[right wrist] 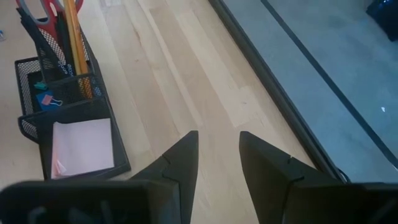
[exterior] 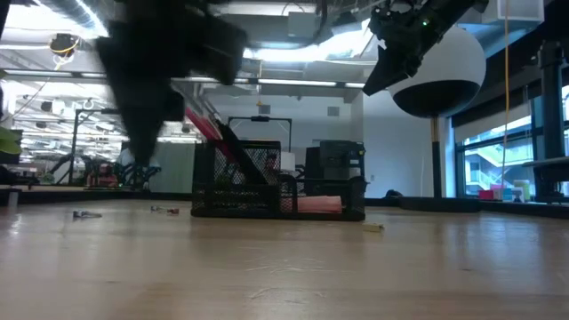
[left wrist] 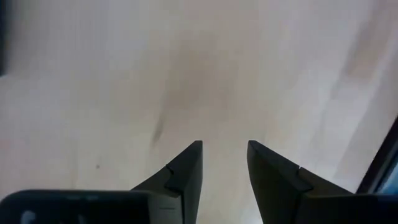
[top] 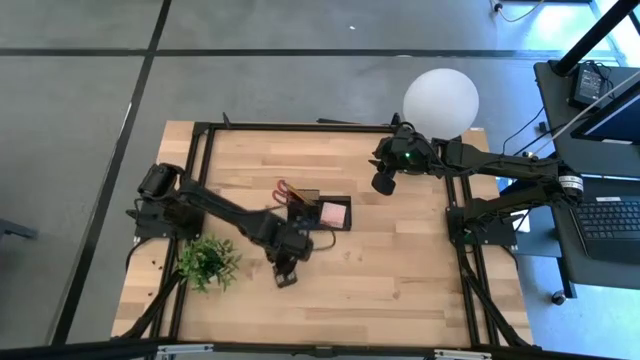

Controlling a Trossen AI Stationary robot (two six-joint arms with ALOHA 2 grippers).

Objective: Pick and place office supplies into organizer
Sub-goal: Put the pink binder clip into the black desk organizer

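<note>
- My left gripper (top: 285, 277) hangs over bare wood just near-left of the organizer (top: 320, 213), beside the potted plant (top: 208, 262); its wrist view shows the fingers (left wrist: 186, 171) parted by a narrow gap with nothing between them.
- My right gripper (top: 381, 183) waits above the table's far right side, by the white globe lamp (top: 441, 100), fingers slightly apart and empty.
- The black mesh organizer stands mid-table.
- Red-handled scissors (right wrist: 45, 14), yellow pencils (right wrist: 76, 40) and dark pens (right wrist: 34, 37) stand upright in its tall compartment.
- A pink sticky-note pad (right wrist: 82, 144) lies flat in the open tray section; a small blue clip (right wrist: 45, 99) sits in the compartment between.
- From table height I see small loose items (exterior: 87, 213) scattered left of the organizer, and one (exterior: 372, 228) to its right.
</note>
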